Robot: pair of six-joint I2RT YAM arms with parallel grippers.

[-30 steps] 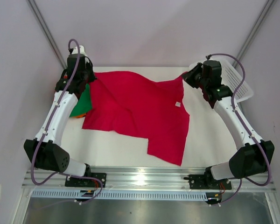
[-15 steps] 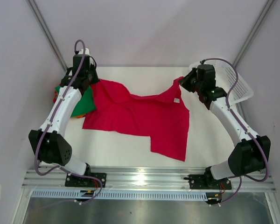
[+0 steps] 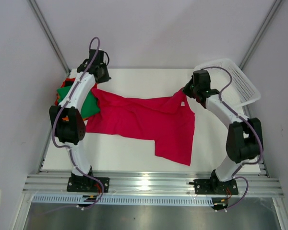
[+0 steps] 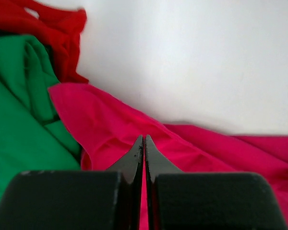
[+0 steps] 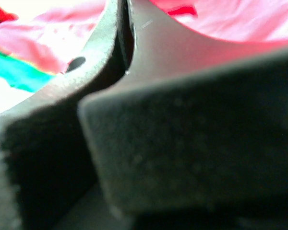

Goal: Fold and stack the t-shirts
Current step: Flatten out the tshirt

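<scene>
Crimson cloth, one t-shirt [image 3: 149, 120]: you find it spread over the middle of the white table [image 3: 120, 153]. One flap reaches toward the near edge, right of centre, and the rest runs toward the far left corner.

White neck tag [image 3: 181, 103]: on the shirt's right far part, just below the right gripper [image 3: 186, 92].

Right gripper: claw pressed together, pinching that raised corner of the crimson t-shirt.

Green t-shirt [image 3: 89, 105]: bunched at the left edge, touching the crimson one.

Red t-shirt [image 4: 57, 24]: crumpled just beyond the green.

Left gripper [image 4: 143, 140]: toward the far left corner, fingers pressed together over the crimson cloth. No fabric is caught.

White mesh basket [image 3: 240, 84]: tilted at the far right corner.
</scene>
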